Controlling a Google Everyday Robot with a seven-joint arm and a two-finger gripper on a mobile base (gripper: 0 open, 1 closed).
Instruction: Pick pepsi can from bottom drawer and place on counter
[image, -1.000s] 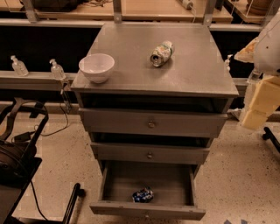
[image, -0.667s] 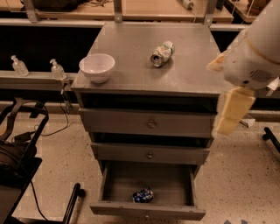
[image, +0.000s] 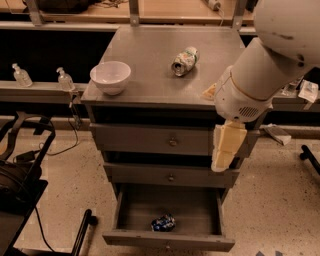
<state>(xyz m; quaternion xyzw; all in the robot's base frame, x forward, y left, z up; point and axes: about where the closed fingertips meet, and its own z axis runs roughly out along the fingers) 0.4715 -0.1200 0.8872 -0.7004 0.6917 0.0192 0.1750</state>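
Down on the floor of the open bottom drawer (image: 167, 241), close to its front wall and roughly midway across, lies the pepsi can (image: 163, 223). It is small and dark blue with pale marks, and it seems to rest on its side rather than upright. It is probably light and thin-walled. Whether it is full or empty cannot be told, and its outline looks a little irregular, so it may be dented. Thin aluminium is smooth, slips easily and gives under a hard squeeze. A moderate hold across the middle of the round body, closing across the can's axis, looks safest. A hold on the ends risks it squirting free or rolling along the drawer floor. The drawer's side walls stand well apart from the can, so there is room to come down from above.

The two upper drawers (image: 172, 142) are closed and sit above the drawer's rear part. In front of their right side hangs the end effector (image: 221, 159), well above the can and off to its right. Nothing shows in its hold, and it is wide open.

On the table (image: 150, 45) a white bowl (image: 110, 76) stands at the front left. A pale green-and-white can (image: 184, 61) lies on its side near the middle, and the bare metal around them would do for the set-down.
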